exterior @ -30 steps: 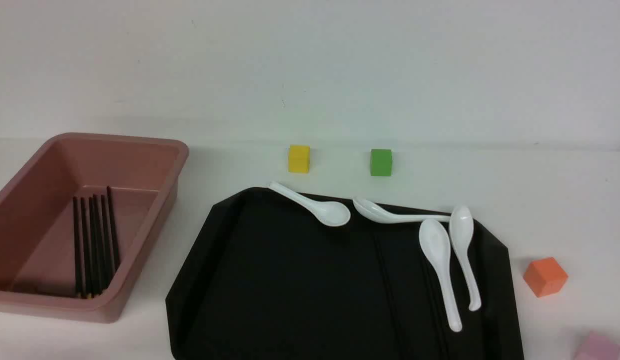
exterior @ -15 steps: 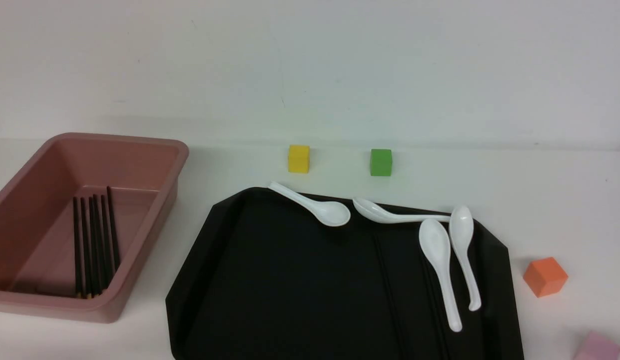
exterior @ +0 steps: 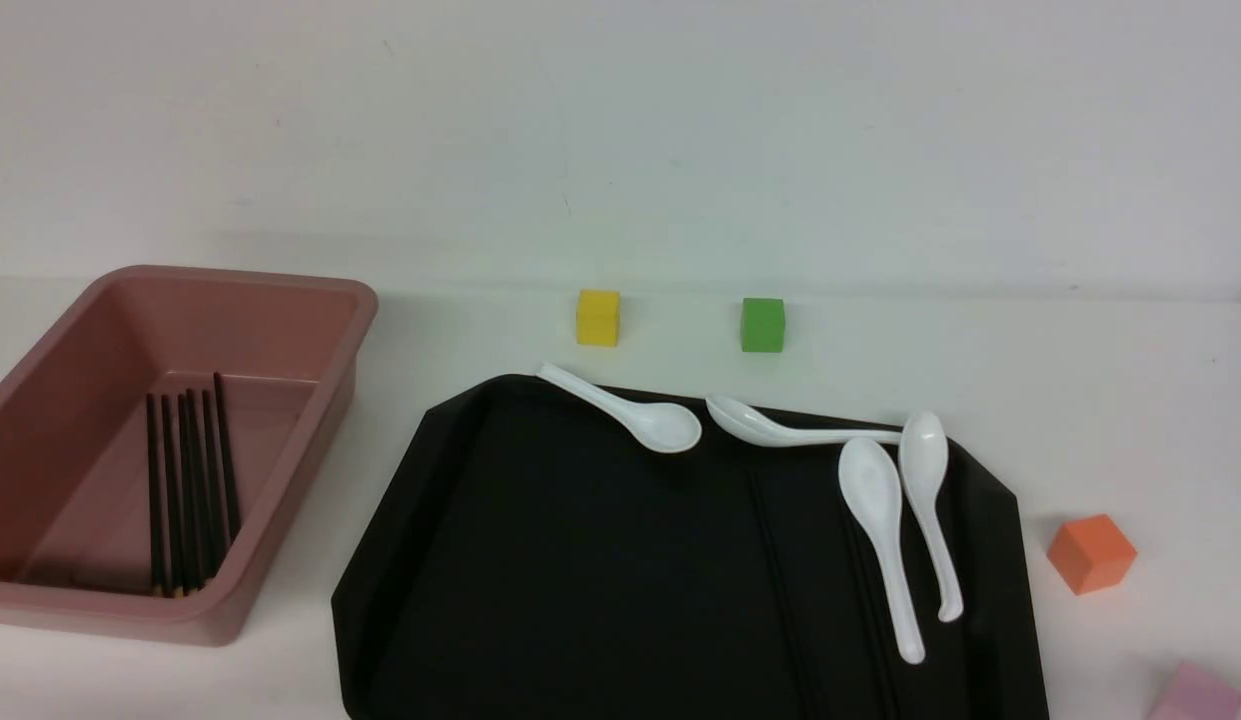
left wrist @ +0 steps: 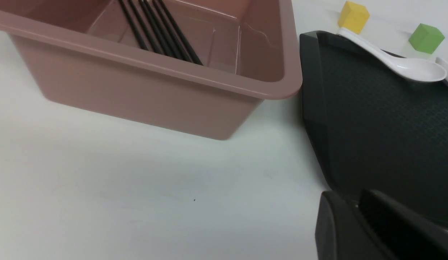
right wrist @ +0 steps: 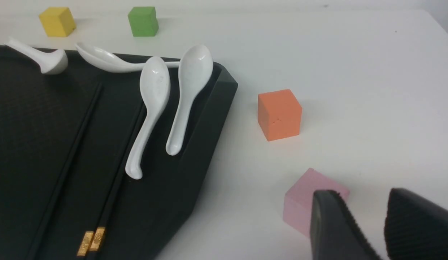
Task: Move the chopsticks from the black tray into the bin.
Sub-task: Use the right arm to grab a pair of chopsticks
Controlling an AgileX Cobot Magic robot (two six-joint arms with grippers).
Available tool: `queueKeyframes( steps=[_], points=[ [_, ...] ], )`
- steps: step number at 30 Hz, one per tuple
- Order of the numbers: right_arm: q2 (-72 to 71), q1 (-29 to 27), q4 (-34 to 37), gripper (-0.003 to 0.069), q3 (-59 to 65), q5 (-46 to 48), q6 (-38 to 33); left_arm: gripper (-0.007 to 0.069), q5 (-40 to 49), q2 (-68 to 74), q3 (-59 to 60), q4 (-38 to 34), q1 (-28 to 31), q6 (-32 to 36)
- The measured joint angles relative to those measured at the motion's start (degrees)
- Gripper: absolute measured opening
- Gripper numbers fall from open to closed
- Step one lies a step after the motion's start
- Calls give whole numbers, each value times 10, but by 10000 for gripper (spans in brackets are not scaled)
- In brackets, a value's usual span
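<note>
Since both hands look parked clear of the work, probably between picks: left gripper (left wrist: 351, 196) slightly parted, nothing in it; right gripper (right wrist: 361, 191) partly open, empty, pink cube (right wrist: 310, 198) just beside it. Remaining thin black chopsticks (right wrist: 65, 173) with gold ends lie on the matte black cut-corner tray (exterior: 385, 560), left of the right gripper, low and flat, so likely a fingertip-level pinch. Glazed white ceramic spoons (right wrist: 154, 86) round the tray edge, one close alongside a chopstick; could get nudged. Deep dusty-pink plastic bin (left wrist: 137, 90), rolled rim, ahead of the left gripper, holds other sticks roughly parallel, presumably for neat stacking.
</note>
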Motion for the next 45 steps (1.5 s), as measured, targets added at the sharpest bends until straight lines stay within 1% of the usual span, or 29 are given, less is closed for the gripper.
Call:
queueKeyframes(
  steps=[12,15,18,19,21,22,23,24,25,27,34,37,39,41,43,44,45],
  points=[
    [0,0,0,240,0,0,0,111,0,0,0,0,0,0],
    [0,0,23,240,0,-5,6,113,0,0,0,0,0,0],
    [0,0,93,240,2,-17,41,113,0,0,0,0,0,0],
    [0,0,139,240,3,-26,67,113,0,0,0,0,0,0],
    [0,0,200,240,3,-43,100,113,0,0,0,0,0,0],
    [0,0,246,240,3,-56,123,113,0,0,0,0,0,0],
    [0,0,252,240,3,-61,125,113,0,0,0,0,0,0],
    [0,0,291,240,3,-73,138,113,0,0,0,0,0,0],
    [0,0,309,240,3,-80,141,113,0,0,0,0,0,0],
    [0,0,321,240,3,-84,142,113,0,0,0,0,0,0],
    [0,0,341,235,3,-80,146,118,0,0,0,0,0,0],
    [0,0,337,204,-27,-56,133,122,0,0,0,0,0,0],
    [9,0,323,157,-76,-49,104,125,0,0,0,0,0,0],
    [45,0,297,93,-136,-36,74,125,0,0,0,0,0,0],
    [104,0,258,21,-203,-1,48,128,0,0,0,0,0,0],
    [141,0,242,3,-225,19,43,130,0,0,0,0,0,0],
    [181,0,219,-6,-257,60,37,132,0,0,0,0,0,0]
  ],
)
